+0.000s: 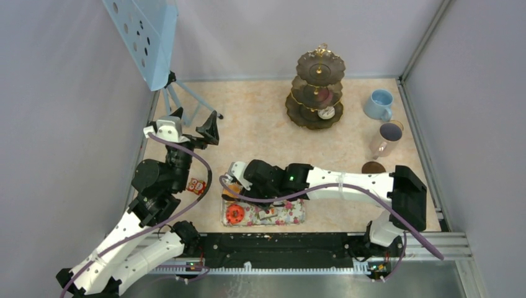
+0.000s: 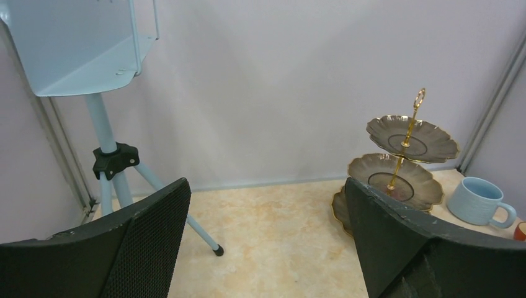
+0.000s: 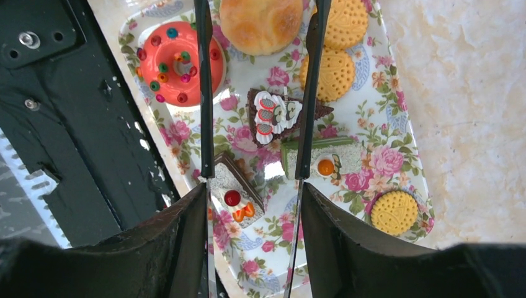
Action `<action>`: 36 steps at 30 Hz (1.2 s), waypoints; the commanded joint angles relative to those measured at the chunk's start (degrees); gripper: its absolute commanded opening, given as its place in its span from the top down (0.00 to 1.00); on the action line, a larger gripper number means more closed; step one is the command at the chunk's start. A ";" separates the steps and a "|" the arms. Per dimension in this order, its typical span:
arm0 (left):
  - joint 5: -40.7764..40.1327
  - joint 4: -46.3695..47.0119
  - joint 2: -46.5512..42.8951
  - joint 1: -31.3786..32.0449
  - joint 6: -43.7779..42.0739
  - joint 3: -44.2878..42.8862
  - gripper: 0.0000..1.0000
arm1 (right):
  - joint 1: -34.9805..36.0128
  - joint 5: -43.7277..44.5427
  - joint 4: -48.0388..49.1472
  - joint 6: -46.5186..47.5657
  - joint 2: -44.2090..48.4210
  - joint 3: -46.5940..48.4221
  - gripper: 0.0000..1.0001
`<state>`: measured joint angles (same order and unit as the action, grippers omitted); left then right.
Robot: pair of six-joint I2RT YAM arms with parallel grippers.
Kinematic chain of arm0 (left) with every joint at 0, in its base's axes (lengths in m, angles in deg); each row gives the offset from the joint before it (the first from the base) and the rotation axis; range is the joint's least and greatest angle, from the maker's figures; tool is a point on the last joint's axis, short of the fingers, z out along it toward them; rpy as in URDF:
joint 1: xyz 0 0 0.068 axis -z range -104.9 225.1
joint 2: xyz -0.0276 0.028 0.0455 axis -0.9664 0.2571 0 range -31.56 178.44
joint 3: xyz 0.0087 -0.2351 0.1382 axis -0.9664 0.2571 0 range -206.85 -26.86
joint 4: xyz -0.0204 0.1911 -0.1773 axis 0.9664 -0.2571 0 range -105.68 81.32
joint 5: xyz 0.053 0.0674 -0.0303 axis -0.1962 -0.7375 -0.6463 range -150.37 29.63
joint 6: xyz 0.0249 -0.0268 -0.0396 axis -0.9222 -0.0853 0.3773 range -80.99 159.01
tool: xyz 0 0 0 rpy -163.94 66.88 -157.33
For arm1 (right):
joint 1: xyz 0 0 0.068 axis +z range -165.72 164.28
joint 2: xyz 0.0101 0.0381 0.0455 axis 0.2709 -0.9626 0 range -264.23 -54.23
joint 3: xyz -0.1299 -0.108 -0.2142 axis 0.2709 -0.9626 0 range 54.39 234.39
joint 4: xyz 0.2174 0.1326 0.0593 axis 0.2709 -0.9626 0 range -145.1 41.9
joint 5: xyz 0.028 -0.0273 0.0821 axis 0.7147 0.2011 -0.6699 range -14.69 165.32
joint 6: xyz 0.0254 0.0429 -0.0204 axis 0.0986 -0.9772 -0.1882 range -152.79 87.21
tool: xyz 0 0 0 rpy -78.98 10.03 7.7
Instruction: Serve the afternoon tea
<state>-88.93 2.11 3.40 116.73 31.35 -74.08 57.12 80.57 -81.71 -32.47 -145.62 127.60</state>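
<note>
Right jaws clasp black tongs [image 3: 205, 93] | chocolate cake slice [image 3: 276, 115]: triangular, white-frosted

Left arm [image 1: 133, 230]: folded, left gripper [image 1: 195, 122] pointing to 12 o'clock, jaws wide apart. Right arm [image 1: 347, 183]: stretched toward 9 o'clock, right gripper [image 1: 232, 182] clamping black tongs [image 3: 204, 93].

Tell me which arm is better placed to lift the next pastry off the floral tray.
Right arm. Its jaws hold the black tongs directly over the floral tray, with the chocolate cake slice showing between the blades. The left arm has empty, open jaws pointing toward the back wall.
</note>
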 commanded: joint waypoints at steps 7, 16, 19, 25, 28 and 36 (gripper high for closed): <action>-1.64 2.22 -0.92 -0.48 0.28 0.20 0.01 | 1.43 2.41 -0.50 2.04 -3.19 3.48 0.48; -1.06 2.22 -1.00 -0.45 0.46 0.22 0.01 | 1.38 1.86 -0.36 1.05 -6.27 5.11 0.48; -0.98 2.22 -0.98 -0.48 0.50 0.28 0.01 | 1.42 2.05 -0.37 0.87 -6.90 5.56 0.48; -0.56 2.20 -0.82 -0.45 0.48 0.24 0.01 | 1.47 2.08 -0.74 0.58 -7.78 6.18 0.53; -0.40 2.18 -0.69 -0.43 0.39 0.28 0.01 | 1.53 3.78 -1.22 0.15 -6.64 6.20 0.59; -0.01 2.13 -0.33 -0.49 0.46 0.29 0.01 | 1.60 7.89 3.34 -2.45 2.76 1.20 0.78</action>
<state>-89.76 2.11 2.94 116.44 31.42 -74.06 57.80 84.77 -82.76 -32.50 -151.19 129.74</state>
